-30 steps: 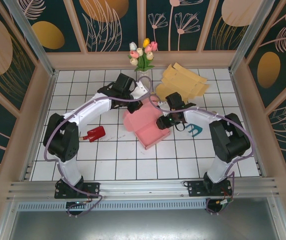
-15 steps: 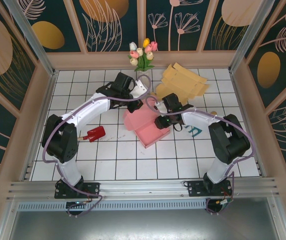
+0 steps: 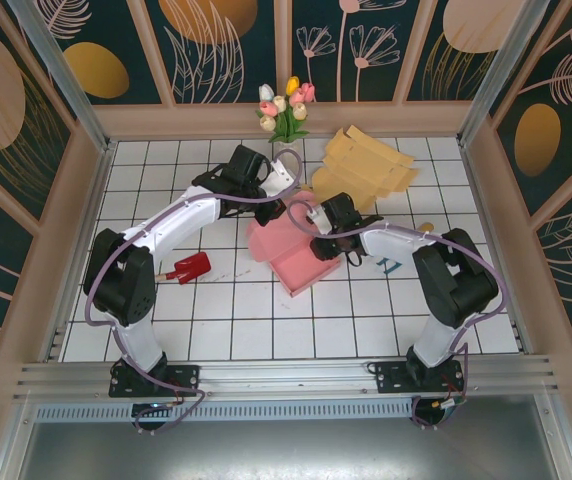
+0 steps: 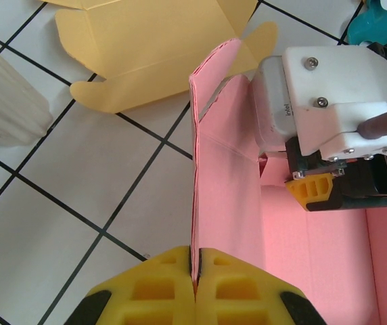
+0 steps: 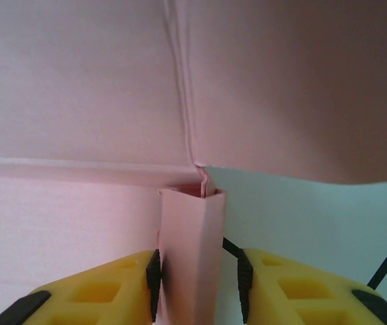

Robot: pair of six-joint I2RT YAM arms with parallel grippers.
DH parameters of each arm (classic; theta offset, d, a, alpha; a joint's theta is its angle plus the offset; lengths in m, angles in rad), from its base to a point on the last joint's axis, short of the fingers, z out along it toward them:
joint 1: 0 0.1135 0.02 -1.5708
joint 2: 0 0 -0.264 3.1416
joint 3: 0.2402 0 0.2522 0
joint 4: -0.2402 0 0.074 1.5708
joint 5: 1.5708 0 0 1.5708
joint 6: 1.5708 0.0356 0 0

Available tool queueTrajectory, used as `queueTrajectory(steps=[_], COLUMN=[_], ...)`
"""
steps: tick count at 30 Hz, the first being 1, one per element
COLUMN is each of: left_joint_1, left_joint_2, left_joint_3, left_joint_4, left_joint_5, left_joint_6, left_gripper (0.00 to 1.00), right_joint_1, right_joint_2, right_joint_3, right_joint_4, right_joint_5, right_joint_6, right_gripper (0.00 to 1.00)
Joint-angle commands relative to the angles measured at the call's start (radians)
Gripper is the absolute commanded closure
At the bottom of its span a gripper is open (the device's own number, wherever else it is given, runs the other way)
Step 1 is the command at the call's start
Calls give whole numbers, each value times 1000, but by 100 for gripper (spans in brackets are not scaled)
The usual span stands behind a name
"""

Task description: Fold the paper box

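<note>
The pink paper box (image 3: 301, 258) lies half folded in the middle of the tiled table. My left gripper (image 3: 274, 212) comes at it from the left, and its yellow jaws (image 4: 195, 271) are shut on the top edge of the upright back wall (image 4: 224, 176). My right gripper (image 3: 320, 243) is at the box's right side. In the right wrist view it (image 5: 197, 281) straddles a doubled-over side wall (image 5: 192, 250): the left pad (image 5: 153, 277) touches the paper, and a narrow gap remains at the right pad. The box floor (image 5: 58, 230) shows to the left.
A pile of flat yellow cardboard blanks (image 3: 371, 165) lies at the back right, close behind the box. A white vase of tulips (image 3: 286, 115) stands at the back centre. A red tool (image 3: 191, 266) lies left of the box, and a teal one (image 3: 386, 262) right.
My right gripper has barely moved along the right side wall, and its jaws have narrowed round it. The left gripper has kept still, holding the back wall.
</note>
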State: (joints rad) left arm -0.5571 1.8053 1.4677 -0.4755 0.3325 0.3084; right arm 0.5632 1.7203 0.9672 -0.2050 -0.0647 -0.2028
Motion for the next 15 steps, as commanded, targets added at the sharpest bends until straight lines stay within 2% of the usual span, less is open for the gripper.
queueTrajectory(steps=[1, 4, 6, 11, 13, 15], left_joint_1=[-3, -3, -2, -3, -3, -2], left_joint_2=[-27, -19, -12, -5, -5, -6], left_joint_3=[-15, -14, -13, -11, -11, -16], left_joint_4=[-5, -11, -18, -31, -32, -29], left_joint_5=[10, -5, -24, -38, -33, -33], left_joint_6=[-10, -8, -3, 2, 1, 3], left_gripper=[100, 100, 100, 100, 100, 100], right_joint_1=[7, 17, 33, 100, 117, 121], right_joint_2=[10, -6, -10, 44, 55, 41], right_joint_3=[-17, -39, -62, -114, -137, -163], right_joint_4=[26, 50, 77, 167, 223, 273], right_joint_5=[53, 139, 250, 646, 712, 717], right_joint_6=[-26, -38, -61, -128, -145, -154], right_gripper=[73, 88, 92, 93, 93, 93])
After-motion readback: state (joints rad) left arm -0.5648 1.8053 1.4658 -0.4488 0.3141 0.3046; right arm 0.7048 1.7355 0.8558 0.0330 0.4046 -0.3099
